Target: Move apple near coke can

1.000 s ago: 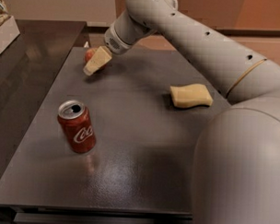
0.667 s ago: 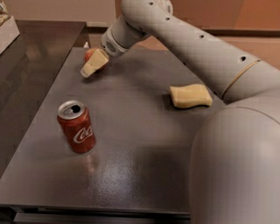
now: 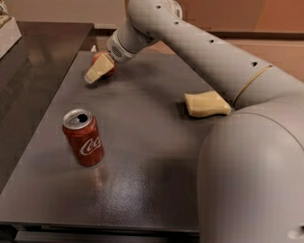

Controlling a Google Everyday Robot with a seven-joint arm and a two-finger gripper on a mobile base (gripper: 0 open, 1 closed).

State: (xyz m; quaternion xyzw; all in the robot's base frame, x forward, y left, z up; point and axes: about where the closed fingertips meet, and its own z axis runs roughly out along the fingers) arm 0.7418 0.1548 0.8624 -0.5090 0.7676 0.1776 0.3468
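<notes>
The coke can (image 3: 83, 137), red with white script and a silver top, stands upright on the left front part of the dark grey table (image 3: 140, 163). The apple (image 3: 97, 56) is small and red, at the far left of the table. It is mostly hidden behind my gripper (image 3: 99, 69). The gripper is at the apple, low over the table, on the end of the white arm that reaches in from the right. The apple is well behind the can, with bare table between them.
A pale yellow wavy sponge (image 3: 206, 104) lies on the table at the right, next to my arm. My white arm and body fill the right side. A darker counter (image 3: 34, 54) with a white box (image 3: 5, 31) lies to the left.
My gripper has shifted a little left and down at the apple. The can and the sponge have not moved.
</notes>
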